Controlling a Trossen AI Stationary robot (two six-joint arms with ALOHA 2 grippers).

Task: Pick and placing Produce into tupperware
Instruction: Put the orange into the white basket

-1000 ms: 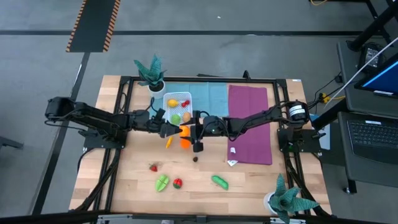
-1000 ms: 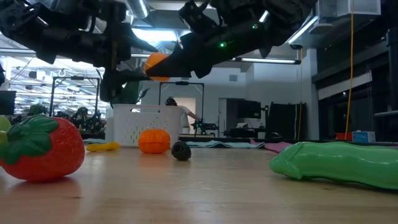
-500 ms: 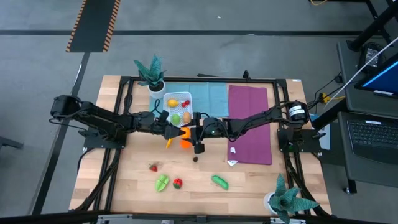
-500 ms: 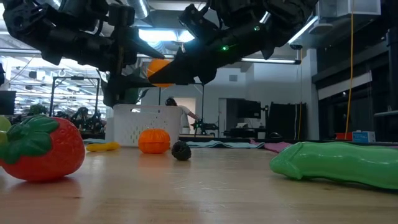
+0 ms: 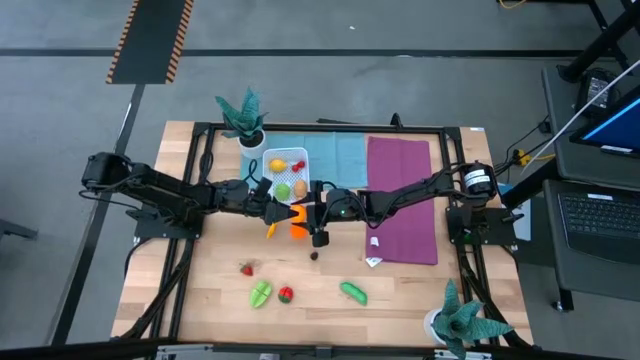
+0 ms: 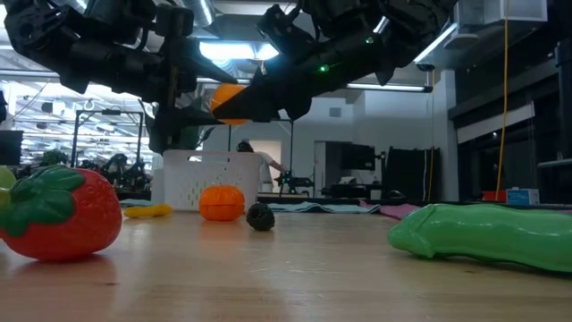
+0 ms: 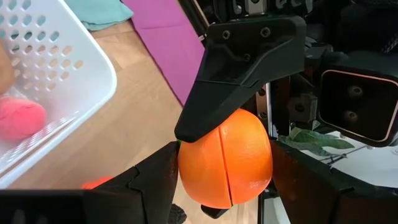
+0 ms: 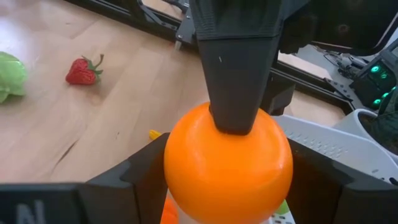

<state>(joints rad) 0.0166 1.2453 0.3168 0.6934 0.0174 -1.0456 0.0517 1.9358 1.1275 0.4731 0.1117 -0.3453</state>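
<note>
A: Which step is this?
B: A handover, I think. The right gripper [image 5: 306, 210] clamps the orange [image 7: 225, 159] in the air, the left gripper part open around it, just beside the tupperware [image 5: 268, 160].
A: And next?
B: The left one must close, then the right one let go; the left one carries it over the tupperware.

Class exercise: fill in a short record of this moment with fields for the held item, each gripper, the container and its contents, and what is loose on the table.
held item: orange toy fruit, raised above the table
left gripper: part open around the orange
right gripper: closed on the orange, facing the left gripper
container: white perforated tupperware, beside the meeting grippers
contents: yellow, red, green and tan pieces
loose on table: second orange piece, yellow piece, strawberry, green pieces
</note>
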